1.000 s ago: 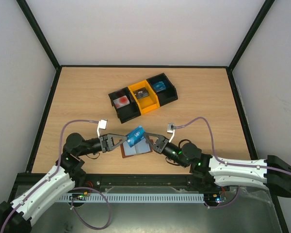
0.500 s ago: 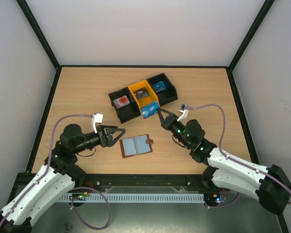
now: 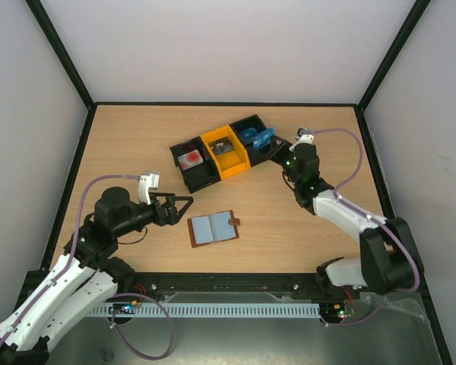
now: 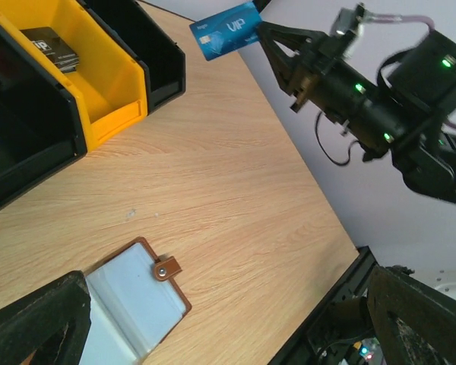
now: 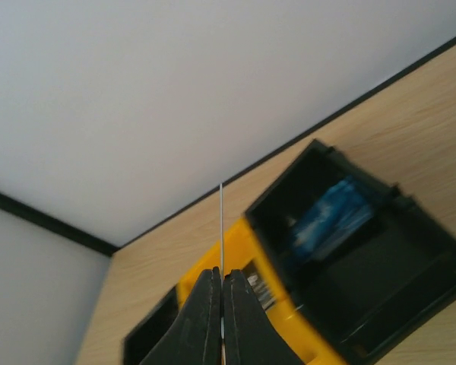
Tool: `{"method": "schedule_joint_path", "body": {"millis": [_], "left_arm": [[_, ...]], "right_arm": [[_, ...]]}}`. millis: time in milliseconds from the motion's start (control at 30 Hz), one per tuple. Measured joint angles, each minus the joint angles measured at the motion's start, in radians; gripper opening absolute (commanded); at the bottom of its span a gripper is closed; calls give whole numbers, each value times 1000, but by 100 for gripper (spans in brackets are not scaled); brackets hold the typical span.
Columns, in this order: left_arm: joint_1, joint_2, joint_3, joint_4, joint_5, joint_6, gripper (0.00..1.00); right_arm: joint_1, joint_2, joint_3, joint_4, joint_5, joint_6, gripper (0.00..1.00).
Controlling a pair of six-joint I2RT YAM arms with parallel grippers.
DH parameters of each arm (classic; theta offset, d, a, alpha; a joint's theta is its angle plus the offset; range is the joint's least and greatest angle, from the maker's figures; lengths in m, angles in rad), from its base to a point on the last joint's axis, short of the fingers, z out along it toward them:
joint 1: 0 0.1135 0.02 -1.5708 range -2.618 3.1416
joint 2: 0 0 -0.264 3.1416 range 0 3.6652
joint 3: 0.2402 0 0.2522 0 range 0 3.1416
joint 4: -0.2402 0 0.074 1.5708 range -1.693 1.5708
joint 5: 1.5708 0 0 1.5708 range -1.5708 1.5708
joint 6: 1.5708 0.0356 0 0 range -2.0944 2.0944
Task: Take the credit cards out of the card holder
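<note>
- Since the earlier frame my right gripper (image 3: 273, 144) is swinging from the near side of the bins to their far right end, carrying the thin flat blue credit card (image 3: 261, 138). My left gripper (image 3: 188, 210) is staying nearly where it was.
- My right gripper is pinching the blue credit card by one short end, jaws closed flat on it. From its own wrist view the card is showing edge-on as a thin line.
- My left gripper is hanging with jaws spread wide, gripping nothing, just beside the holder's left edge in the top view.
- Among the cards, the held blue one is hanging above the rightmost bin, and one dark grey credit card (image 4: 52, 50) with white marks is lying in the yellow-orange plastic bin (image 3: 234, 167).
- One small brown leather card holder (image 3: 213, 227) is lying open on the wooden table (image 3: 137, 137), pale grey-blue sleeves up and strap tab to the right, well apart from the cards.
- Three bins are standing in a row, the yellow-orange one between two black plastic bins (image 3: 200, 181). The left one is holding a red and white object (image 3: 191, 158), the right one a blue item (image 3: 248, 134).
</note>
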Motion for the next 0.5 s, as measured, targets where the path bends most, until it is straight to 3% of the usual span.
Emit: {"method": "schedule_joint_path", "body": {"millis": [500], "left_arm": [[0, -24, 3, -29, -13, 40, 100]], "right_arm": [[-70, 494, 377, -20, 10, -154, 2]]}}
